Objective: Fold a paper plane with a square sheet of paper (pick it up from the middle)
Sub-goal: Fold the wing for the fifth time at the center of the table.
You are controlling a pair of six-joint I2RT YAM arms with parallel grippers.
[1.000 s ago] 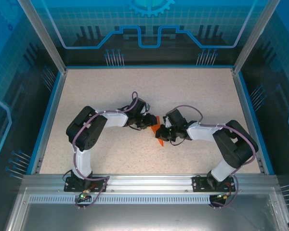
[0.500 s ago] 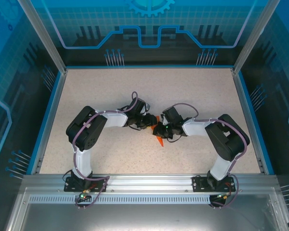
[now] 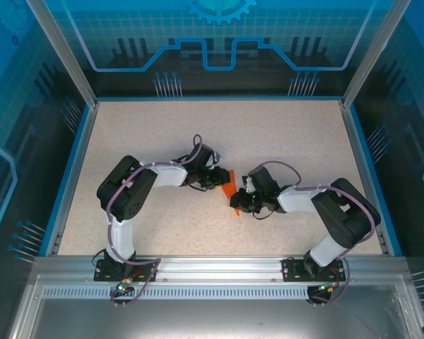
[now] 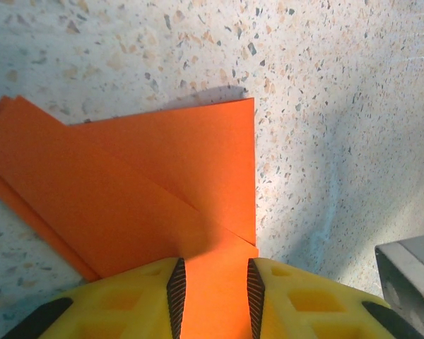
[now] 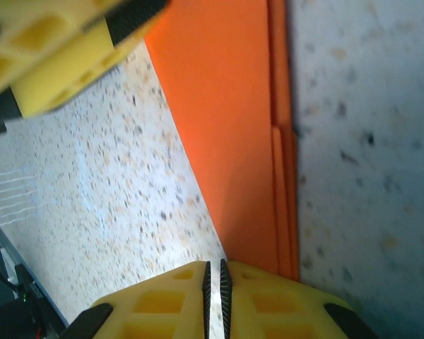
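The square sheet of paper (image 3: 229, 191) is folded into a bright orange wedge lying flat on the speckled table between the two arms. My left gripper (image 3: 218, 181) stands on its far end. In the left wrist view its jaws (image 4: 215, 296) are a little apart, with the layered paper (image 4: 162, 176) running flat under and between them. My right gripper (image 3: 238, 204) sits at the paper's near tip. Its jaws (image 5: 213, 296) are almost closed, with only bare table in the slit, and the paper (image 5: 233, 120) passes under the right finger's edge.
The speckled table (image 3: 162, 134) is ringed by a blue rim (image 3: 71, 169) and see-through walls. A yellow finger of the left gripper (image 5: 63, 49) shows at the top left of the right wrist view. Both arms crowd the table's middle.
The right arm swung left up against the left gripper, then drew back right and nearer, uncovering more of the paper. The left arm stayed put.
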